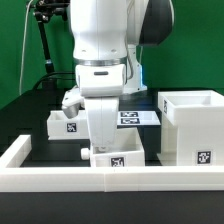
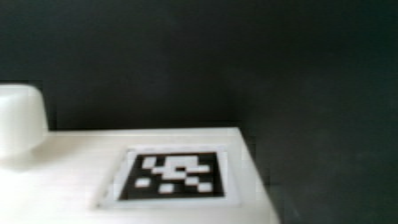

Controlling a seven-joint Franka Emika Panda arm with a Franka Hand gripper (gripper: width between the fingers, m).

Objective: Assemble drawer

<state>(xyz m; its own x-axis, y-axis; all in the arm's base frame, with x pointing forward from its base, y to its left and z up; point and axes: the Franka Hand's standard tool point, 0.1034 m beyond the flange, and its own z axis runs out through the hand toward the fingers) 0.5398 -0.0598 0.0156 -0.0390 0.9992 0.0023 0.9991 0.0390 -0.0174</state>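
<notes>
The tall white housing stands at the exterior view's right, open-topped, with a tag on its front. One small tray sits at the left behind the arm. The other tray sits in front, just behind the border wall, tag facing forward. My gripper reaches straight down onto this front tray's left part. Its fingertips are hidden by the hand and the tray. In the wrist view a blurred white tagged face lies very close, with a rounded white piece beside it. No fingers show there.
The low white border wall runs along the front and up the left side. The marker board lies flat between the arm and the housing. A black stand rises at the back left.
</notes>
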